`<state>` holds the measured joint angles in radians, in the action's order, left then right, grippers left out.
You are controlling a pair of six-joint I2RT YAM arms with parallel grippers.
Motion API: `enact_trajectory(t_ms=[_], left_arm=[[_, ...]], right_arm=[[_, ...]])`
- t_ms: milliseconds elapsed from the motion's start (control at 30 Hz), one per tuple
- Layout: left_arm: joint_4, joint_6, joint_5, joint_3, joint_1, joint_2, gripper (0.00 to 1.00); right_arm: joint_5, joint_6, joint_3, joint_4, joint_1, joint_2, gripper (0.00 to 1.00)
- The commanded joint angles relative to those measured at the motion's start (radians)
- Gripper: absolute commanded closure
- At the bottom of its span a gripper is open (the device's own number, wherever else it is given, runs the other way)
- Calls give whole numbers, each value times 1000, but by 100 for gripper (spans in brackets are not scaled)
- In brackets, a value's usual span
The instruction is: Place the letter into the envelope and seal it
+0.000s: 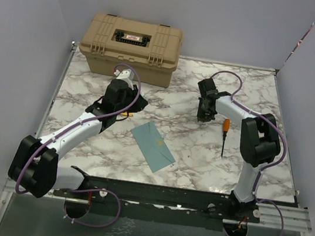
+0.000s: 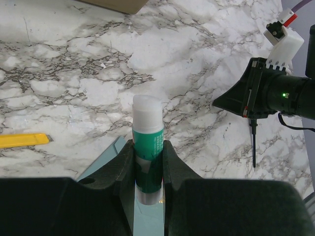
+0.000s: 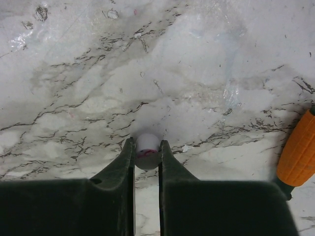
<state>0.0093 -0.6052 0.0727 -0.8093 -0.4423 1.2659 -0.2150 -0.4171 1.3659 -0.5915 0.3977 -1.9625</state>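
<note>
While the left gripper [image 2: 147, 145] clamps the glue stick [image 2: 147, 120], the envelope [image 1: 153, 145] lies just near-right of it; the right gripper [image 3: 146, 143] pinches a white cap [image 3: 146, 151].

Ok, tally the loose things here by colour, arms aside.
Teal flat paper envelope: 1
Tan hard plastic case: 1
Orange-handled screwdriver: 1
Green-labelled glue stick: 1
Small white round cap: 1
Yellow flat tool: 1
Total: 6
</note>
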Motion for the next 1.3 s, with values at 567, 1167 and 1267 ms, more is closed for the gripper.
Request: enact_trajectory(t_ms=[567,1167,1267], left_arm=[[189,270,606,-67,-13,-9,100],[244,217,713,-99,-46,52,100],[250,214,707,-96,-54,56,100]], right_arm=[[1035,-18,-40,190,-3,423,100],[1223,-395,-131,531,10,423,100],[1210,-397,-128,530,10,415,100]])
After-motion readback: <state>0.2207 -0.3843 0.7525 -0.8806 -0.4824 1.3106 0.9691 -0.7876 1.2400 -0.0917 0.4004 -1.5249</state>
